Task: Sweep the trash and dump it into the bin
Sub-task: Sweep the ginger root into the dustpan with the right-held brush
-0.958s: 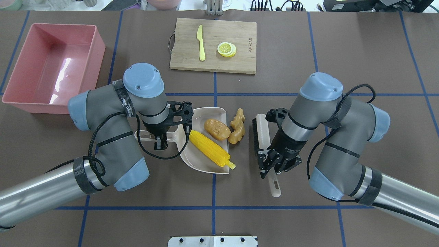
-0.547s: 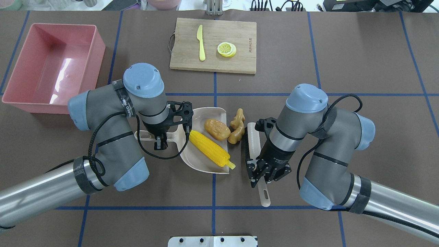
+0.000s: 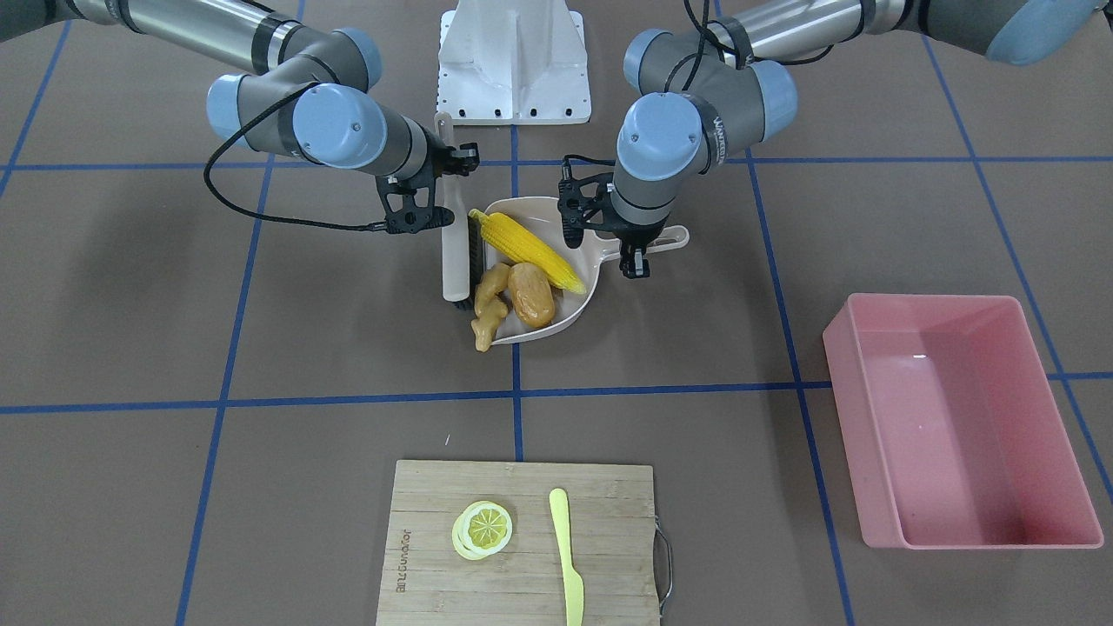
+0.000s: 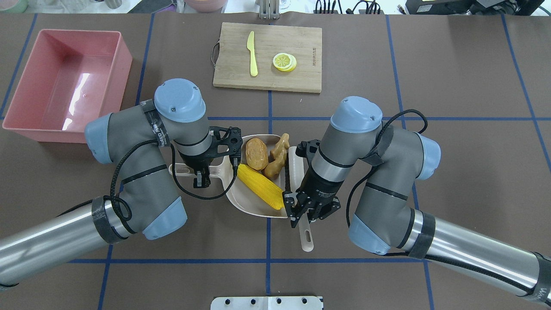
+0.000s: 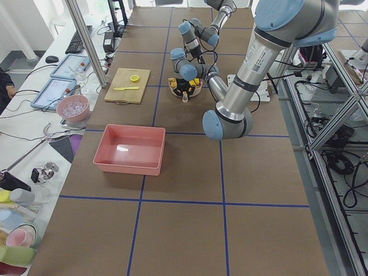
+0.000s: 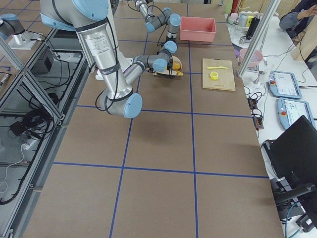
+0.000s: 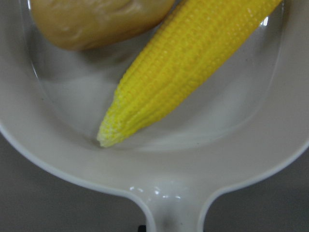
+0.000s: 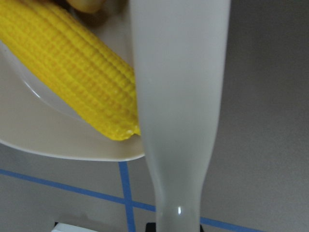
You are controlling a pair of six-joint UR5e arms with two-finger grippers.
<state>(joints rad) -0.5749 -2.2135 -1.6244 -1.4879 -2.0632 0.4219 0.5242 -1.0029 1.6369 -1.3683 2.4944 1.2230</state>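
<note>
The beige dustpan (image 4: 252,202) lies mid-table with its mouth to the right. My left gripper (image 4: 201,174) is shut on its handle. The yellow corn cob (image 4: 260,186) and the brown potato (image 4: 256,153) lie inside the pan; both also show in the left wrist view, the corn cob (image 7: 188,72) and the potato (image 7: 91,19). The tan ginger root (image 4: 277,157) lies at the pan's mouth, against the bristles. My right gripper (image 4: 303,213) is shut on the white brush (image 4: 296,165), which is pressed along the mouth. The pink bin (image 4: 125,64) stands empty at the far left.
A wooden cutting board (image 4: 301,77) with a pale yellow knife (image 4: 252,54) and lemon slices (image 4: 284,61) lies at the far middle. In the front-facing view the bin (image 3: 848,417) is at the right and the board (image 3: 609,556) at the bottom.
My right gripper has swept the brush left to the dustpan's mouth. The ginger and potato have been pushed left, deeper into the pan. My left arm has not moved.
</note>
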